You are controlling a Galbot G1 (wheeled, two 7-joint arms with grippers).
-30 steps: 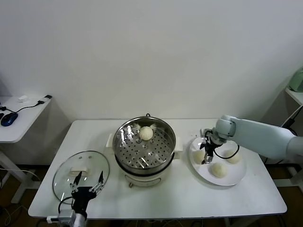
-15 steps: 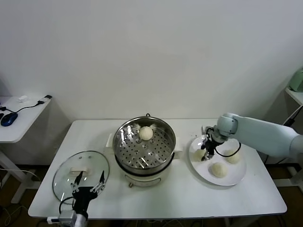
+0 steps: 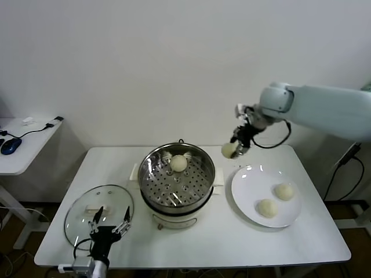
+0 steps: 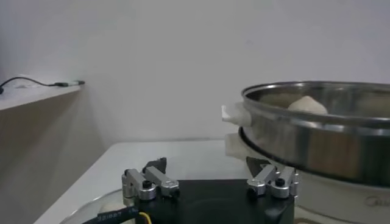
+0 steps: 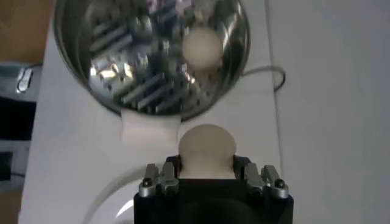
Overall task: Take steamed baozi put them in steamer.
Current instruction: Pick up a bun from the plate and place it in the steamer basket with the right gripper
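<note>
Right gripper (image 3: 236,148) pinching a bun (image 3: 229,150) in the air between steamer (image 3: 178,176) and plate (image 3: 266,195). One bun in steamer, two on plate. Left gripper (image 3: 108,223) spread, idle over lid (image 3: 98,209).

A plain white wall (image 3: 174,63) fills the space behind my white counter (image 3: 301,240), evenly lit. Off to my left stands a second, smaller white side desk (image 3: 23,152) carrying a dark blue mouse (image 3: 10,145) and a black cable (image 3: 40,128). Dark floor (image 3: 17,231) shows beneath it, between the two.
</note>
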